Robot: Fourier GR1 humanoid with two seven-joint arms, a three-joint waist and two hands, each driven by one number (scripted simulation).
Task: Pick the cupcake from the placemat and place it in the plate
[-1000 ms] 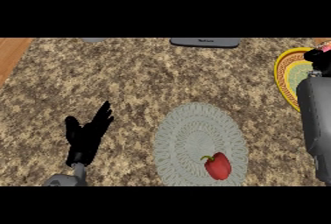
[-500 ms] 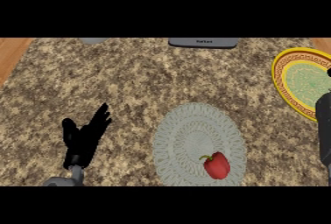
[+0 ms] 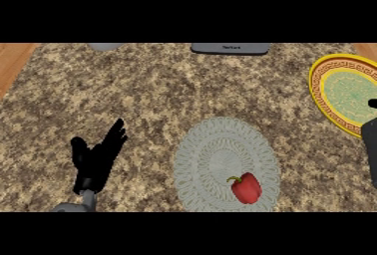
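Observation:
A round grey woven placemat lies on the counter at centre bottom. On its lower right part sits a red bell pepper with a green stem; I see no cupcake. The plate, yellow-rimmed with a pale green middle, lies at the right edge and nothing is on it. My left hand rests open at the lower left, fingers up, well left of the placemat. Only a black tip of my right hand shows at the right edge, over the plate's pale green middle, above its grey forearm.
The speckled stone counter fills the view, with wood at the far left and right corners. A dark flat appliance and a grey object stand at the back edge.
My right forearm has drawn back toward the right edge, uncovering most of the plate. The left hand and the pepper have not moved.

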